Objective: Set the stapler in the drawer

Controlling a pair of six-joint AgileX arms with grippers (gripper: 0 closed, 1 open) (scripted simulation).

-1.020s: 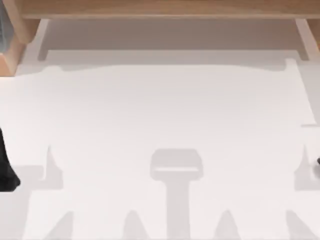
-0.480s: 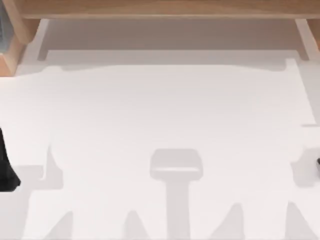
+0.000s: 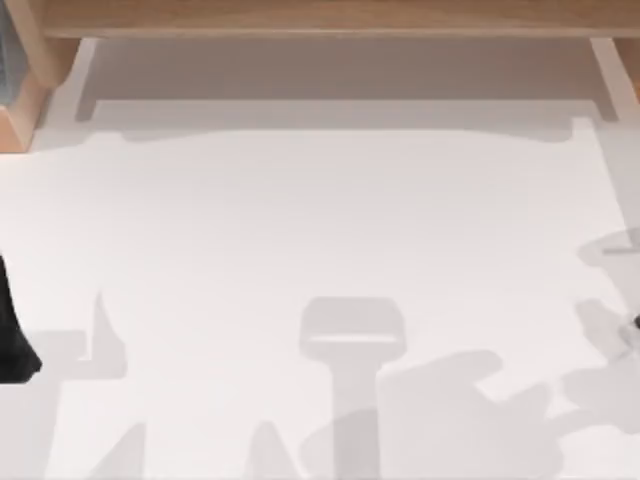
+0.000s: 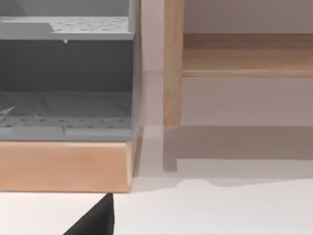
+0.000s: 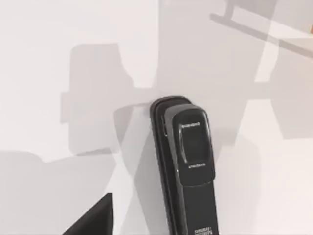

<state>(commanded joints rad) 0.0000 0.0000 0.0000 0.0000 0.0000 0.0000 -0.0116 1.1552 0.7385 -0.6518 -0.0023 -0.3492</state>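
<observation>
Stapler (image 5: pixel 188 171) lies flat on the white table (image 5: pixel 58 58) under my right wrist, at the table's right edge; I cannot tell either gripper's finger state. I'd centre over its long body, descend squarely, then grasp across the narrow width.

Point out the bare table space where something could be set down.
The table is bare across its middle, from the wooden cabinet at the far edge toward the near edge. The black stapler lies flat at the right edge. The left arm sits at the left edge.
</observation>
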